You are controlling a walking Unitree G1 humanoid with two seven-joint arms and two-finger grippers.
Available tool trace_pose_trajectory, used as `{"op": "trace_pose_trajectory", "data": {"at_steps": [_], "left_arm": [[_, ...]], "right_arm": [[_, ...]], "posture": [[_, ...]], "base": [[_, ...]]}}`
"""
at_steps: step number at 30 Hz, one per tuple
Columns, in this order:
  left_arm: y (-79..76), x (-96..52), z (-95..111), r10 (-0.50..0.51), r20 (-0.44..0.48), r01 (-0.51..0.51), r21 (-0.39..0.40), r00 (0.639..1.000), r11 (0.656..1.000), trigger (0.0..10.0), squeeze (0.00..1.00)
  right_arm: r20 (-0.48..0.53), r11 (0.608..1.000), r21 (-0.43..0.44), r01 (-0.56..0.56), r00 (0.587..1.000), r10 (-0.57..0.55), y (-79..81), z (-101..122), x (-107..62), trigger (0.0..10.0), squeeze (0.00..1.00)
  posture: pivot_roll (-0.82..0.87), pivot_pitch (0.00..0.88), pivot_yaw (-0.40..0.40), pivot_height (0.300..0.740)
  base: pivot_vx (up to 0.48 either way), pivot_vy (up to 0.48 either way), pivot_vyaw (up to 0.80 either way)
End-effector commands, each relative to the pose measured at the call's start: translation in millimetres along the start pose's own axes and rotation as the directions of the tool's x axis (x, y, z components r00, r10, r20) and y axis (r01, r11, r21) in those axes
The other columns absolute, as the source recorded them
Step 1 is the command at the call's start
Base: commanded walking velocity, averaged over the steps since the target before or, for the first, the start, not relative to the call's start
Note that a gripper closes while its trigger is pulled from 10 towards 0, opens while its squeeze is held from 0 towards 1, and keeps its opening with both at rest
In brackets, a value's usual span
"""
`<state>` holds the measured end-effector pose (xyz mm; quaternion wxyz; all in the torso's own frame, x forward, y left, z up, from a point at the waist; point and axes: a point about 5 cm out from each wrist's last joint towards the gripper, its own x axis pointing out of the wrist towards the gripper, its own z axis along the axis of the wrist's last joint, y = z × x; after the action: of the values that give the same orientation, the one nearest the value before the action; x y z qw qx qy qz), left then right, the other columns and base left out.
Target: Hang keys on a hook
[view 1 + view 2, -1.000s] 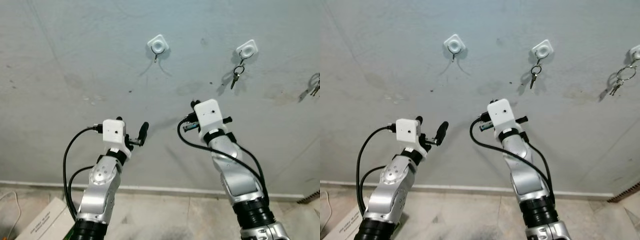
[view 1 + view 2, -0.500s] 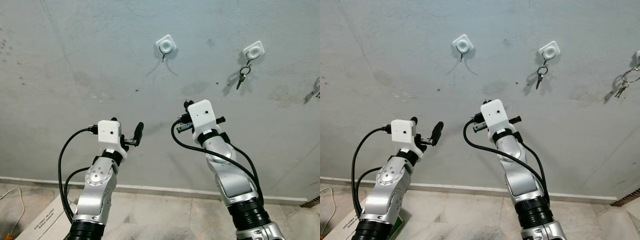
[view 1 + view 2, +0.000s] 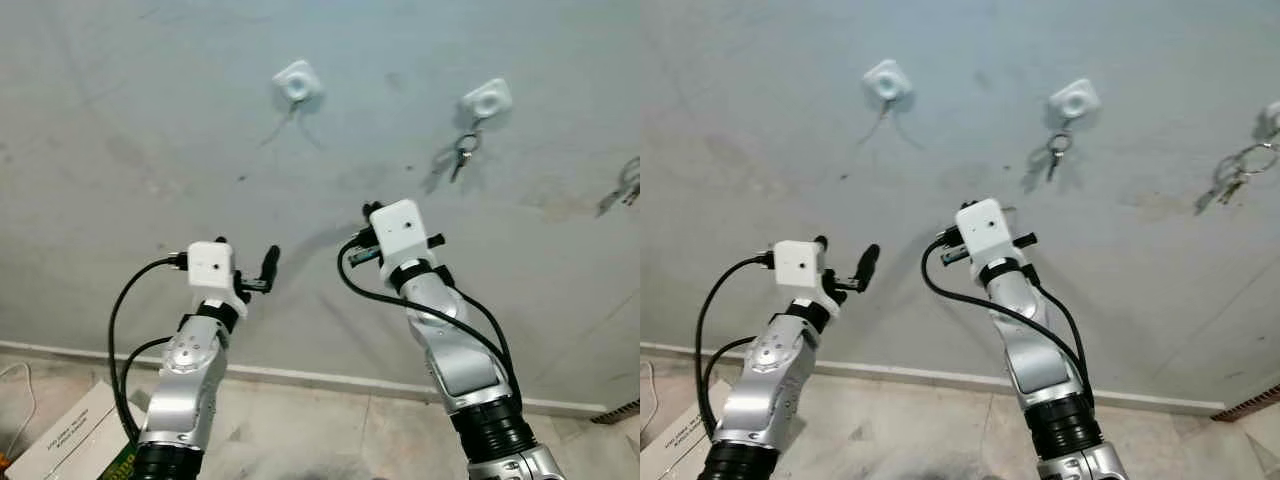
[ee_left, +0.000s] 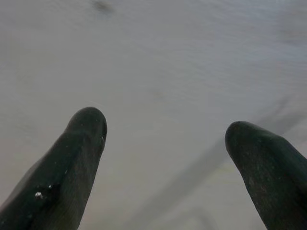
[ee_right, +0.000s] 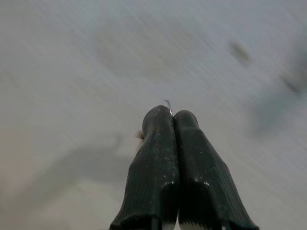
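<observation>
**A:** Where are the keys hanging?

**B:** A small bunch of silver metal keys is hanging on a ring from the middle white square plastic hook on the grey concrete wall. Its long axis is running down the wall, with the tips pointing down and leaning a little toward the robot's left. A second, bigger bunch of keys on a wide ring is dangling from the white hook at the far right edge, also pointing down and to the left.

**A:** And the third hook?

**B:** The white square hook on the left is carrying nothing; its small metal prong is pointing downward.

**A:** What is the right gripper doing?

**B:** The right gripper is reaching up toward the wall, below and between the left and middle hooks and well apart from both. Its two black fingers are pressing tightly together, and a thin silver sliver of metal is poking out at their tips. I cannot tell what that sliver belongs to.

**A:** And the left one?

**B:** The left gripper is pointing at bare wall, lower and further left, with its fingers standing wide apart and gripping nothing.

**A:** Anything lower down?

**B:** A pale cardboard box is lying on the floor beside the left arm.
</observation>
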<state>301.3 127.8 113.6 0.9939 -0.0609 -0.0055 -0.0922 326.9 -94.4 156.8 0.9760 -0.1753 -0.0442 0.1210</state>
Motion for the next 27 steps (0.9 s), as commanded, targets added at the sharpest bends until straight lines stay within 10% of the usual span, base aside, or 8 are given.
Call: {"op": "trace_pose_trajectory", "data": {"at_steps": [1, 27], "left_arm": [[1.8, -1.2, 0, 0.000, -0.003, 0.000, 0.008, 1.000, 1.000, 10.0, 0.00], [11.1, -52.9, 8, -0.045, 0.031, 0.040, 0.143, 0.998, 0.989, 10.0, 0.00]], "right_arm": [[0.019, 1.000, 0.012, 0.009, 1.000, -0.010, -2.2, 6, 1.1, 10.0, 0.00], [0.260, 0.907, 0.123, -0.402, 0.895, 0.361, 27.9, 55, 9.7, 10.0, 0.00]], "posture": [[-0.03, 0.073, 0.004, 0.740], [0.04, 0.082, 0.001, 0.740]], "base": [[0.000, 0.000, 0.00], [0.000, 0.000, 0.00]]}}
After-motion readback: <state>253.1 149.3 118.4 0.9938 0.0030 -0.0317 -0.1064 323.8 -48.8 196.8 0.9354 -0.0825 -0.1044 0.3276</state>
